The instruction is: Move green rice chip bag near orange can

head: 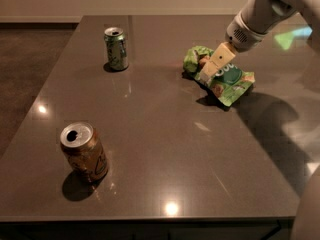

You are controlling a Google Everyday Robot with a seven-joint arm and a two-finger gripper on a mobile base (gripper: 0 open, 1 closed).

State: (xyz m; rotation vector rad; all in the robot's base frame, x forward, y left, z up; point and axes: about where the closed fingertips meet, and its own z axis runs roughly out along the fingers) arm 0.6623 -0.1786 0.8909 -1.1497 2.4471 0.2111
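Observation:
The green rice chip bag (231,80) lies crumpled on the dark table (165,144) at the right rear. My gripper (208,74) reaches down from the upper right, and its tan tip sits on the left-middle of the bag, covering part of it. The orange can (85,154) stands upright near the front left corner, far from the bag, with its silver top open.
A slimmer green-and-white can (116,49) stands upright at the rear left. My arm's white body (255,19) hangs over the table's right rear. The table's front edge runs just below the orange can. Floor lies beyond the left edge.

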